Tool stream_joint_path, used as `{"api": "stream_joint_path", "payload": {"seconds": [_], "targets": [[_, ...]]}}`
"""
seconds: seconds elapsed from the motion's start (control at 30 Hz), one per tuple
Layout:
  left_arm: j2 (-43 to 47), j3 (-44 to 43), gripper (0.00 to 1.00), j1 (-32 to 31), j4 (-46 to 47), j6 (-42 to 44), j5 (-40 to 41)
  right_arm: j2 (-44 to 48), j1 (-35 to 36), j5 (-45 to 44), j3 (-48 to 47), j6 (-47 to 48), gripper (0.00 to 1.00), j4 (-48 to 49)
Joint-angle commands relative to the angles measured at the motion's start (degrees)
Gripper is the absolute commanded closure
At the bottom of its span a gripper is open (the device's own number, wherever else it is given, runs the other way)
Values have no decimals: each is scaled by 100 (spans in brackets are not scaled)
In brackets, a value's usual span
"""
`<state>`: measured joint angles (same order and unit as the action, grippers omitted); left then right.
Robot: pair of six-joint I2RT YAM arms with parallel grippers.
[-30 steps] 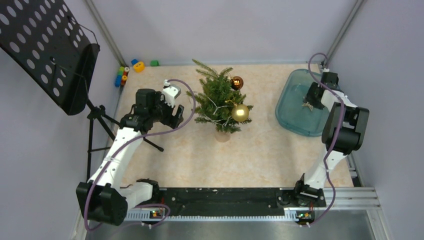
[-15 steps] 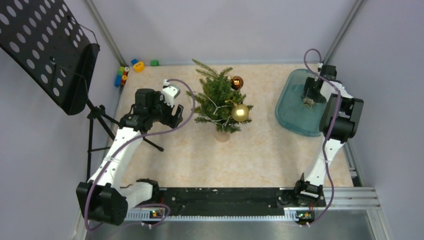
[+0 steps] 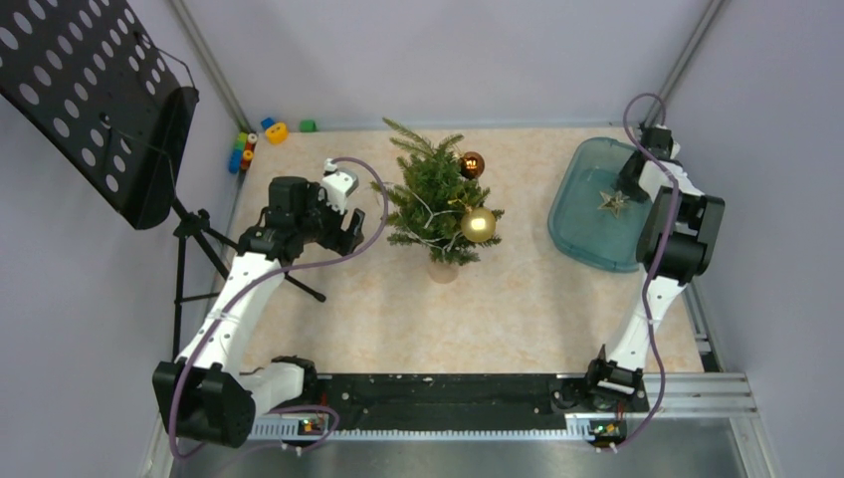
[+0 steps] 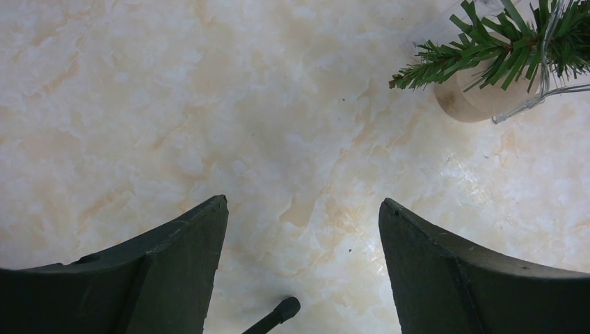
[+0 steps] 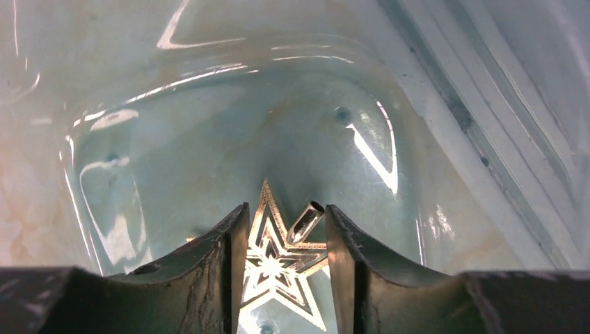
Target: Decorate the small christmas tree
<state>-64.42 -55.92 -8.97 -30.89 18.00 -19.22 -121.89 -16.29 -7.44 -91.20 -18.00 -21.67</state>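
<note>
The small christmas tree (image 3: 436,199) stands upright on its pale wooden base near the middle of the counter (image 3: 518,299). It already carries a gold bauble (image 3: 478,225) on its right side and a dark red bauble (image 3: 472,164) higher up, toward the back, with a thin white cord threaded through the branches.

Well to the right of the tree sits a translucent teal tub (image 3: 572,224), which seems to serve as the store for ornaments. A gold filigree star (image 5: 278,268) lies flat on its floor. The right gripper (image 5: 282,229) reaches over the tub's far corner with its forearm folded back, the wrist pitched down into the tub. Its jaws are parted and grasp nothing. The wrist view frames the star in the gap between them, while the overhead view shows it lying free of the fingers, on the tree's side of them. That line-up suggests the star is the next piece to collect, probably for the treetop.

The left gripper (image 4: 303,209) hovers just to the left of the tree, high over bare counter, elbow bent and wrist angled downward. Its jaws are spread wide and released, likely waiting clear of the branches, ready to steady the tree if needed. The base shows at the upper right of its wrist view.
</note>
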Motion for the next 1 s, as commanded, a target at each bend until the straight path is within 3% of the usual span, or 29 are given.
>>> {"api": "stream_joint_path", "payload": {"seconds": [0.0, 0.13, 0.97], "targets": [[-49, -209, 16, 27, 101, 57, -130, 425, -41, -669, 127, -837, 60, 467], [-54, -209, 16, 34, 99, 70, -137, 499, -46, -866, 294, -1144, 69, 720], [-34, -217, 16, 36, 89, 81, -152, 102, -41, -538, 240, -1000, 70, 392]]}}
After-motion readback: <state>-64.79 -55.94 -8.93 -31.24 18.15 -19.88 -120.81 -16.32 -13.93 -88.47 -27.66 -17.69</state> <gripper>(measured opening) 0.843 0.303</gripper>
